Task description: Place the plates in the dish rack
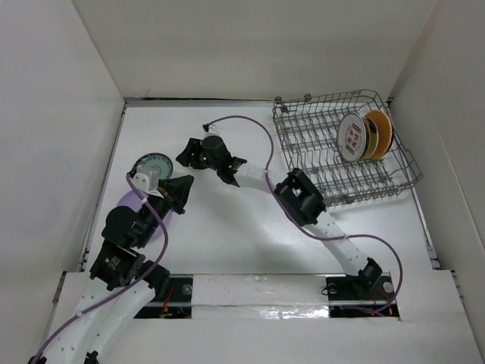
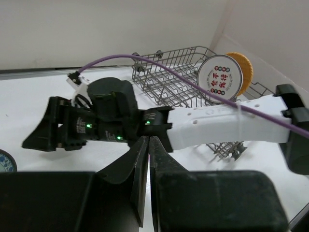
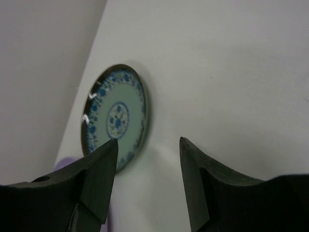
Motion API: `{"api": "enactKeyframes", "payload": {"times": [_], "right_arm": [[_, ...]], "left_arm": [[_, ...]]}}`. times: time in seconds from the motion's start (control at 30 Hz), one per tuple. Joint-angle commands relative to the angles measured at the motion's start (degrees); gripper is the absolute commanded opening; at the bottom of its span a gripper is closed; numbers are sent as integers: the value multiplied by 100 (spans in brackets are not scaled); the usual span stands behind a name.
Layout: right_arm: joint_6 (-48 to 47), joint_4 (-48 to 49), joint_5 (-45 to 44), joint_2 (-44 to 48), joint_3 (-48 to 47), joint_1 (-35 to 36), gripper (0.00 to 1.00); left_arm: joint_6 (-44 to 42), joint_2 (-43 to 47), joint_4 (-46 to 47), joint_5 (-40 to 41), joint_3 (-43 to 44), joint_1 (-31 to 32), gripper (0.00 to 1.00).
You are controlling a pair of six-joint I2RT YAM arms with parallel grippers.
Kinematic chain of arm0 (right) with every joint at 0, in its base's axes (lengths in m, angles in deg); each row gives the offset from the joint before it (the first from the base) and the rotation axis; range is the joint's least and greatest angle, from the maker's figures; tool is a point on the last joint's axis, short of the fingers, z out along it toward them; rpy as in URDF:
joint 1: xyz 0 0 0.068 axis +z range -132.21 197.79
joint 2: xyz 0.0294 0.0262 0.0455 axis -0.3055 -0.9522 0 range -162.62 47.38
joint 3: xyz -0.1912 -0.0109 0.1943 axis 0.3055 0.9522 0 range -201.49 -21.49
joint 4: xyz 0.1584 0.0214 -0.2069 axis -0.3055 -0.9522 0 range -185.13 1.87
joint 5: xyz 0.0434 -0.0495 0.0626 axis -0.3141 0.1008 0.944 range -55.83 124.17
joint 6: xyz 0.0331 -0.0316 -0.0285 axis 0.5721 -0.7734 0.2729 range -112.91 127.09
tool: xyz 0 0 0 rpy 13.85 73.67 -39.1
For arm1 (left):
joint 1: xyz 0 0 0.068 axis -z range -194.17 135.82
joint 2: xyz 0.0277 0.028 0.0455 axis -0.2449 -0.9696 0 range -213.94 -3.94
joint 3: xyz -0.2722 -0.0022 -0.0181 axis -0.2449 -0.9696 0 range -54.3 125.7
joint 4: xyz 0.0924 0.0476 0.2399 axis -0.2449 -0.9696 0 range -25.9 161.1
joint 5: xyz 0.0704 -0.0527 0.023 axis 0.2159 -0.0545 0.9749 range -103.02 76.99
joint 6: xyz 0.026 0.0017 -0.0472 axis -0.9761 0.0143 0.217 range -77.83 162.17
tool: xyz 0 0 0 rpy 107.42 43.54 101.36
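The grey wire dish rack (image 1: 318,163) stands at the back right. It holds a white plate with red marks (image 1: 352,137) and an orange-tan plate (image 1: 379,133), both on edge. A teal patterned plate (image 1: 151,165) lies flat at the left, and a lavender plate (image 1: 127,205) in front of it is partly covered by my left arm. My right gripper (image 3: 148,142) is open just right of the teal plate (image 3: 116,116), holding nothing. High above the table, my left gripper (image 2: 148,140) is shut and holds nothing.
The right arm (image 1: 303,201) stretches across the table's middle from its base toward the left. White walls enclose the table on three sides. In the left wrist view the rack (image 2: 174,72) sits behind the right arm (image 2: 227,121).
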Motion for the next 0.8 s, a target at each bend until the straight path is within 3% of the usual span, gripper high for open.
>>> {"api": "enactKeyframes", "payload": {"times": [0.0,0.07,0.43,0.77], "right_arm": [[1039,-340,748,-675,-1225,-166,60],[1286,-332,872,-966,-1700,-166,61],[2113,-148,1444,-1784,-2309,-105,62],[2412,-148,1637,-2118,-2739,123,54]], "left_arm": [[-41,-119,251,-86,-7,-31,3],[-32,-181,242,-121,-7,-84,4],[-67,-260,295,-236,20,-137,7],[-59,-137,269,-262,20,-137,8]]}}
